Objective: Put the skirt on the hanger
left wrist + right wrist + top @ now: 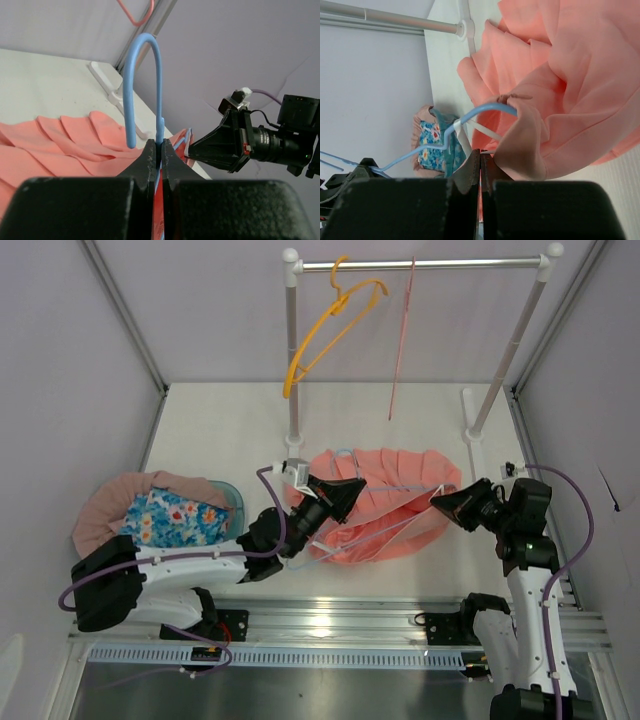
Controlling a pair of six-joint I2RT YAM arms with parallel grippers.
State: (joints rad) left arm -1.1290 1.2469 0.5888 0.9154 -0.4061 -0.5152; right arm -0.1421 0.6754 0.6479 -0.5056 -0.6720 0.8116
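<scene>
We find the salmon-pink pleated skirt [385,485] lying spread on the white desk [230,430] at centre, with the thin light-blue plastic hanger [144,75] lying across its waist. The left hand [159,149], at the skirt's 9 o'clock side, has its jaws pressed together on the hanger's neck just below the hook, which stands upright above them. The right hand [480,156], at the skirt's 3 o'clock side, is likewise pressed together and appears to nip a fold of the waist edge. In its own view that fold is draped over the end of one hanger arm. We can see the far arm lying bare on top of the fabric. In our judgement the step in hand is fitting the waist onto the hanger, and the garment is not yet fit to be lifted. The next move calls for drawing the waist fully along both arms while the left hand keeps the neck steady. The risk is the thin cloth slipping off. A white-posted clothes rail [420,262] at 12 o'clock carries a yellow hanger [330,325] and a pink hanger [402,330]. A heap of floral and pink clothing [170,515] lies at 9 o'clock.
</scene>
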